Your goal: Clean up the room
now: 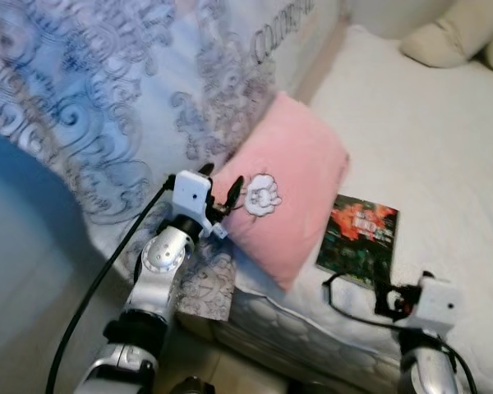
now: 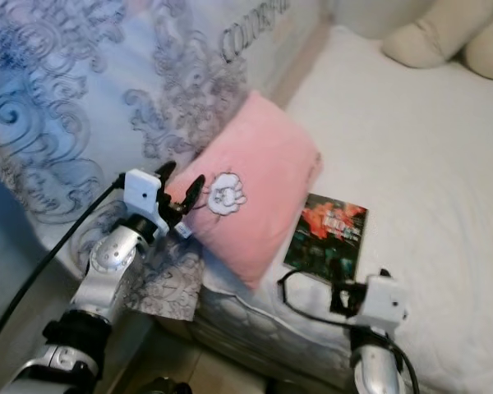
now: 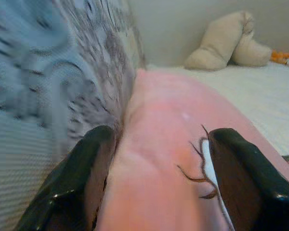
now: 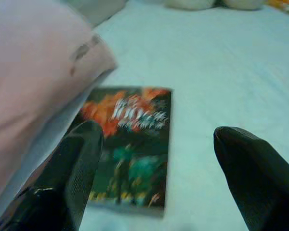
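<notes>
The pillow (image 1: 287, 197) lies on the bed (image 1: 444, 148), book (image 1: 360, 240) at its 4 o'clock. Left gripper (image 1: 219, 187) straddles its corner, released; right gripper (image 4: 156, 159) spread. Soft, light: pinch the corner deep.

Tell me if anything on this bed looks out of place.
The pink pillow sits askew near the bed's edge, one corner overhanging, with the left gripper open around its end. A book lies loose on the white sheet beside it, ahead of the open right gripper.
</notes>
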